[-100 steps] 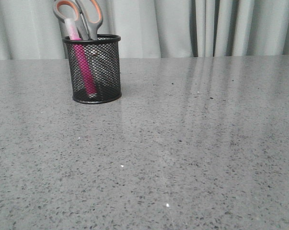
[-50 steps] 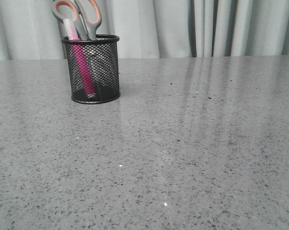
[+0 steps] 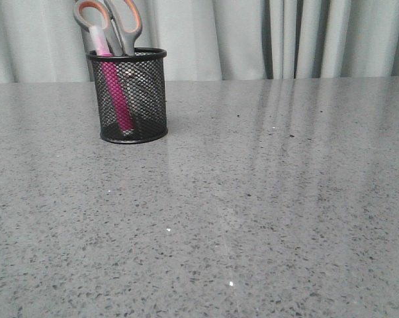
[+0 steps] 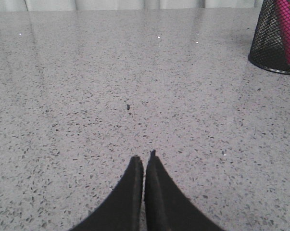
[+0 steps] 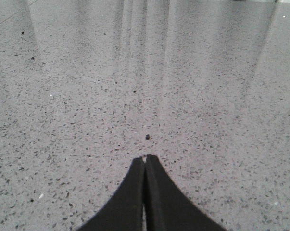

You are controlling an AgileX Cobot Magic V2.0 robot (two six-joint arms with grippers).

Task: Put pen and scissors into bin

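Pen and scissors stand inside bin.
Left gripper and right gripper, both clenched empty, are well apart from it; only a careless sweep could tip it.

Left gripper hovering low with fingers pressed together, gripping nothing. Right gripper likewise hanging low, black fingers meeting at the tips, empty.

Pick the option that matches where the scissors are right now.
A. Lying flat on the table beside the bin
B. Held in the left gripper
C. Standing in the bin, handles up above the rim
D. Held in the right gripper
C: the scissors stand in the bin next to the pen, handles above the rim, and both grippers are shut on nothing.
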